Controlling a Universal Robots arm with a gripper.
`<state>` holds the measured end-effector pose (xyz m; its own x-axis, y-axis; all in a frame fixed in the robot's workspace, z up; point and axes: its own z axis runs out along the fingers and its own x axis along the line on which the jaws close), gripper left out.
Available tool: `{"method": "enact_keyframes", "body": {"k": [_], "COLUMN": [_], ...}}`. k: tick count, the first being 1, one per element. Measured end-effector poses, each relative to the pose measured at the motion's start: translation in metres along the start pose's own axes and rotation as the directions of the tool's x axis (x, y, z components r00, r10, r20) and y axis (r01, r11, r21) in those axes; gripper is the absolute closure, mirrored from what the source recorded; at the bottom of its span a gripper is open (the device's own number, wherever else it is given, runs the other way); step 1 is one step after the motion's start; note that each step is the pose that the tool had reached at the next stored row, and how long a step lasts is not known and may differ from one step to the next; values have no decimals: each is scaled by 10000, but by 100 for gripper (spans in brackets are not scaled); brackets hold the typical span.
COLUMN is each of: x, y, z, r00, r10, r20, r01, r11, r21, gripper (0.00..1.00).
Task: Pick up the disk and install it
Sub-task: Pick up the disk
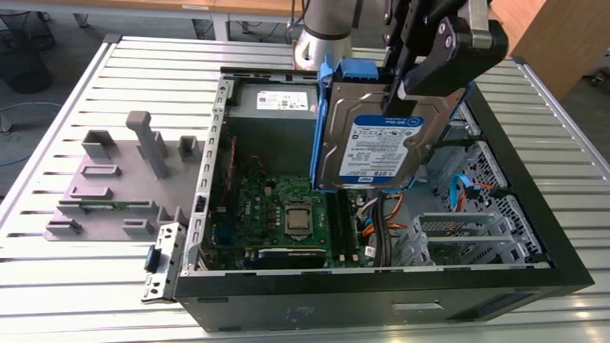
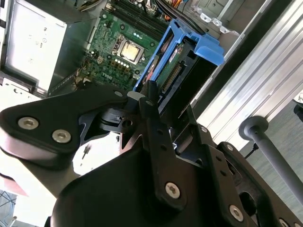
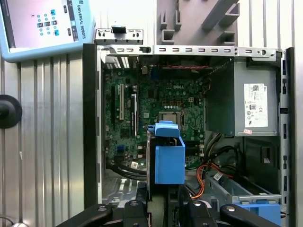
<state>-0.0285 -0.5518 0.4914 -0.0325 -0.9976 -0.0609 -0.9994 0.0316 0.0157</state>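
Slippage is looming as the chief hazard: the tool [image 1: 412, 93] is clenching the disk [image 1: 373, 146] near its upper end, so the drive is hanging upright below the fingers, over the open computer case [image 1: 381, 300]. A jolt could be tipping it out of the grip onto the motherboard [image 1: 286, 207] lying beneath. Orange and blue cables [image 1: 391, 214] are looping just under the disk's lower corner, and its blue carrier could be snagging on them during any descent. The metal drive cage [image 1: 467, 232], lower and off to one side of the tool, is likely leaving little slack for a tilted entry. Counting is giving one disk, one tool, one case, one motherboard, one grey power supply [image 1: 271, 100] below and beside the tool, and one grey rack [image 1: 114, 179] well away on the surface [image 1: 76, 286]; the cables are too tangled for counting.
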Motion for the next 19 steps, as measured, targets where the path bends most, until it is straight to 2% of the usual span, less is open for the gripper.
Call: {"method": "enact_keyframes", "body": {"k": [6, 19], "x": [73, 76], "y": [-10, -29], "z": [24, 26], "r00": [10000, 10000], "r10": [0, 0], "r20": [-1, 0], "r01": [0, 0], "r11": [10000, 10000], "r21": [0, 0], "gripper": [65, 65]}}
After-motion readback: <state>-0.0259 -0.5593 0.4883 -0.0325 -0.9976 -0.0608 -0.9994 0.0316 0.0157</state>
